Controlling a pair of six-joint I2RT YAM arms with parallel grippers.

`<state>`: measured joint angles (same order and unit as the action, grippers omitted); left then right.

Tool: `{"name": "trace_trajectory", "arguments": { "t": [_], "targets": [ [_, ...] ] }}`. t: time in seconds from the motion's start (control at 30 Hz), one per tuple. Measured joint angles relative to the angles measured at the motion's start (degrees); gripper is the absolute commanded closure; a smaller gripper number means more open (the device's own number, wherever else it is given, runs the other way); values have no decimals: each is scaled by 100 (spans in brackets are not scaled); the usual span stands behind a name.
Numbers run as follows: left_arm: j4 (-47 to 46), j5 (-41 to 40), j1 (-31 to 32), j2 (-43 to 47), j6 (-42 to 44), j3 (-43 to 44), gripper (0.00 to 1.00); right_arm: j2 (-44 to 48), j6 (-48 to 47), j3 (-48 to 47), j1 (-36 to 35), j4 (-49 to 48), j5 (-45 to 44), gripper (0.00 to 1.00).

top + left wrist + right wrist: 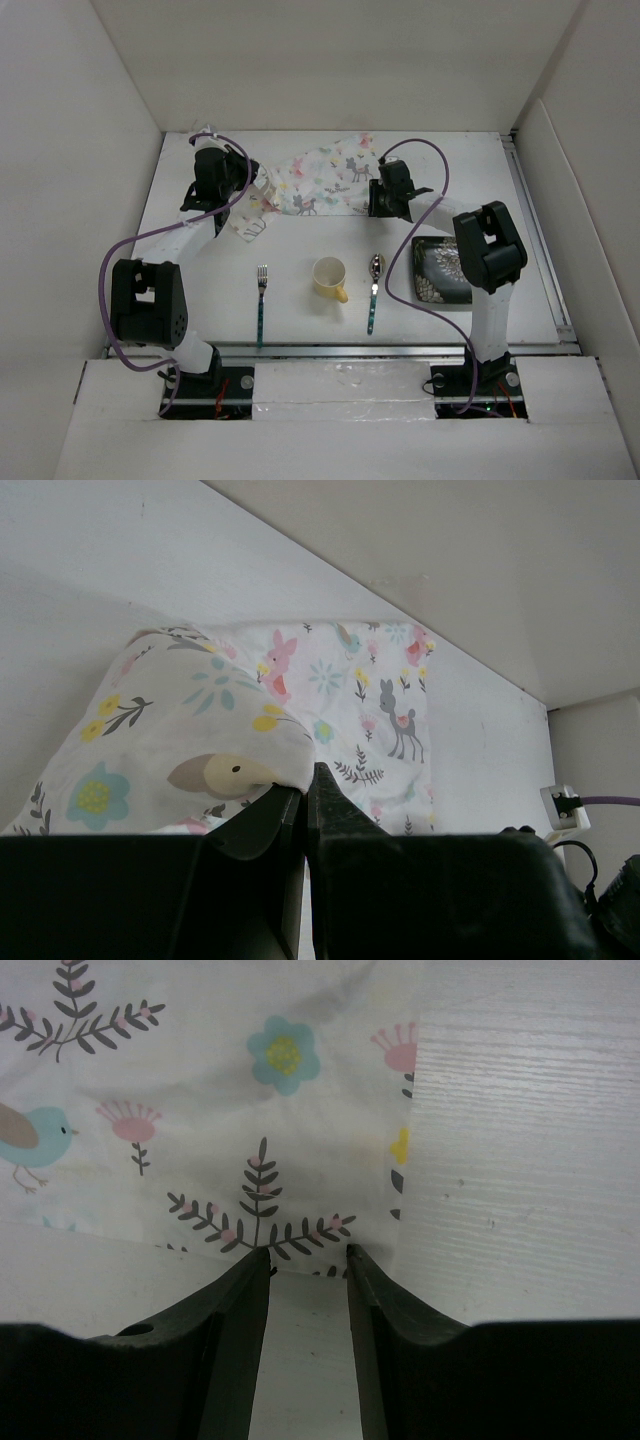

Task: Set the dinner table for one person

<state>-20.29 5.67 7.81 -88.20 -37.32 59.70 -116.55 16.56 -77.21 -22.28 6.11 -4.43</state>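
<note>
Dinner table (500,180): white top, with walls on the left, far and right sides.

Placemat (325,175): lies rumpled along the far edge, from the middle toward the left, with its left end bunched up.

Left gripper (306,798): fingers pressed together on a fold of the cloth.

Right gripper (305,1253): fingers apart, tips at the cloth's near hem, not clamped.

Plate (440,272): right of centre, toward the near edge.

Cup (329,277), fork (261,300), spoon (374,290): in a row by the near edge.

Risk: only one side is held. A pull from the left alone would likely skew the cloth or bunch it more. Dragging it toward the near edge could tip the cup.

Room: there is a bare strip between the cloth and the cutlery. The far-right corner is open. Walls stand close at the far-left corner.
</note>
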Motion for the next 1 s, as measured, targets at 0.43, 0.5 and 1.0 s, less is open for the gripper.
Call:
{"name": "trace_trajectory", "arguments": {
  "t": [0.43, 0.5, 1.0],
  "targets": [
    [-9, 79, 0, 33, -4, 0, 100, 138, 144, 153, 63, -22, -466, 53],
    [-11, 101, 0, 33, -4, 0, 100, 146, 96, 151, 118, -9, -531, 52],
    [-7, 66, 2, 33, 0, 0, 100, -52, 122, -199, 168, 387, -168, 58]
  ]
}}
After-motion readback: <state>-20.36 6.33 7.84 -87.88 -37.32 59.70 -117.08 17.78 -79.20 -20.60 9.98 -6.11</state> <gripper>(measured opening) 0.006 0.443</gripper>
